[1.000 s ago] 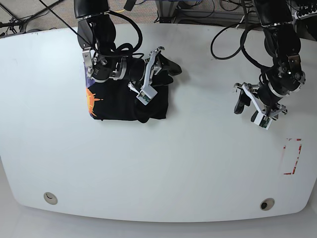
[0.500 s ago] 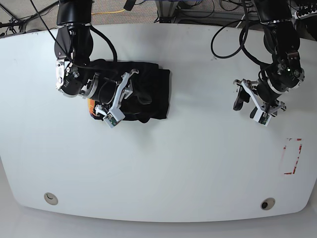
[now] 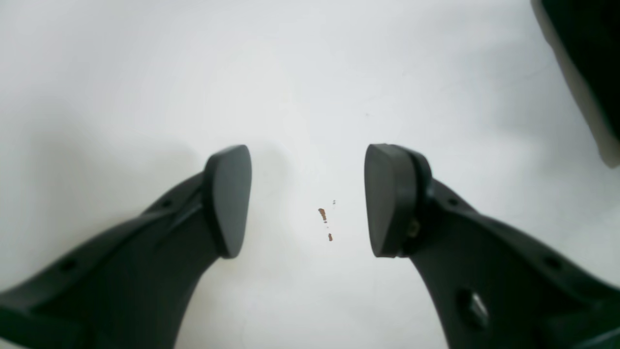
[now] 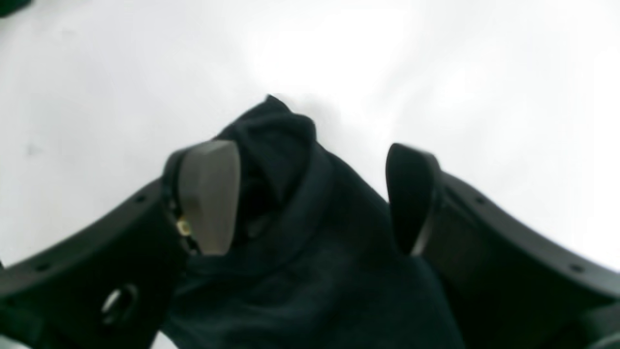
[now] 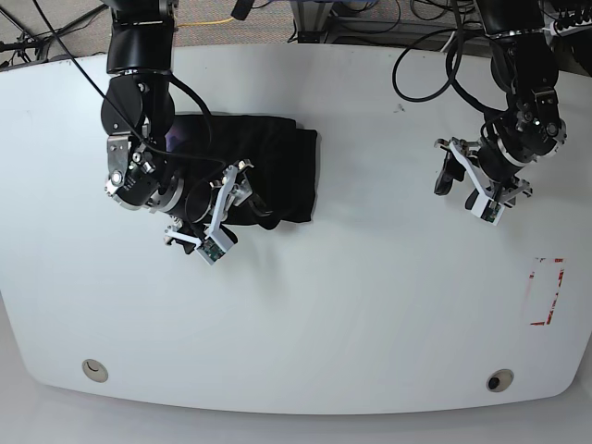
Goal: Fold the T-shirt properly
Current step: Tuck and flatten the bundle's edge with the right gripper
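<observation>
White laminate fills the scene: the table is a broad, glossy slab with rounded corners, two small round fittings near its front edge and a red-marked rectangle at the right side. Beyond the far edge, grey floor and a tangle of dark cables show.

Starting at the left of the base view, the right gripper sits low over the T-shirt, fingers spread wide, and the right wrist view confirms it: a ridge of black fabric rises between the two pads with neither pad closed on it. Half a second ago this gripper was a little higher on the cloth and an orange patch of the print peeked out at the garment's left edge; now the arm has slid down and leftward, and that orange is covered. A second ago it was up at the shirt's top right corner.

The T-shirt lies in the upper left part of the table as a folded dark block, long axis running left to right across the base view, its crumpled end toward the right. Only a sliver of purple shows near its upper left.

Over on the right, the left gripper hovers above bare table, fingers apart, holding nothing; it has drifted slightly upward since the earlier frames. Tiny brown specks dot the surface beneath it.
</observation>
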Action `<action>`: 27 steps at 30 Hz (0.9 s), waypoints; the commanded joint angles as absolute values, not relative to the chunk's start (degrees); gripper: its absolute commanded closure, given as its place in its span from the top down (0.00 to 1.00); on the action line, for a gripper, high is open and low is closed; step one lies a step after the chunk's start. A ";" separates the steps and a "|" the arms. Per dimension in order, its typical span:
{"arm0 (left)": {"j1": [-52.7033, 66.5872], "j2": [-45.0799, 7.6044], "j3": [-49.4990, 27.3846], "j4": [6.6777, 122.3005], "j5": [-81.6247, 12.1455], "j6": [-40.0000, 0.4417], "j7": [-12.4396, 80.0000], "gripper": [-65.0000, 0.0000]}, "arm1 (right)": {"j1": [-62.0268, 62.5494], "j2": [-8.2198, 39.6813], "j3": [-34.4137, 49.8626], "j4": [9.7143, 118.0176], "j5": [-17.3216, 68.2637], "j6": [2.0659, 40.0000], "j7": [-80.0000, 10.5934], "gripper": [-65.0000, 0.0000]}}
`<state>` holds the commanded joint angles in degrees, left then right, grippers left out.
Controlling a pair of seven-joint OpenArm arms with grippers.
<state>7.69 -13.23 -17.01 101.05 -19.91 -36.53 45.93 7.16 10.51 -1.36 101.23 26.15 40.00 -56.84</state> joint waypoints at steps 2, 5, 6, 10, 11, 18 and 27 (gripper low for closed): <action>7.78 -13.23 -17.01 100.97 -19.91 -36.53 45.93 0.53 | 7.16 10.33 -4.18 101.23 24.48 40.00 -56.84 0.65; 8.04 -13.14 -17.01 100.97 -19.91 -36.53 45.93 0.53 | 7.08 10.07 -6.99 101.32 21.67 40.00 -56.48 0.64; 8.04 -13.14 -17.01 101.05 -19.91 -36.53 45.93 0.53 | 7.08 9.89 -7.08 101.32 20.53 40.00 -55.52 0.62; 8.13 -13.14 -17.10 100.97 -19.91 -36.53 45.93 0.53 | 6.99 7.60 -6.99 99.74 14.37 40.00 -51.74 0.49; 8.13 -13.23 -17.10 100.97 -19.91 -36.53 46.02 0.53 | 7.34 7.16 -6.99 98.86 11.56 40.00 -51.65 0.44; 9.27 -13.32 -17.19 101.23 -19.91 -36.53 45.93 0.53 | 7.43 3.82 -6.99 96.57 0.22 40.00 -47.08 0.10; 9.54 -13.32 -17.19 100.97 -19.82 -36.53 45.93 0.53 | 7.08 -0.48 -7.08 103.60 0.22 40.00 -51.74 0.02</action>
<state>9.54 -13.32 -17.19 100.97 -19.82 -36.53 45.93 7.08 -0.48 -7.08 103.60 0.22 40.00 -51.74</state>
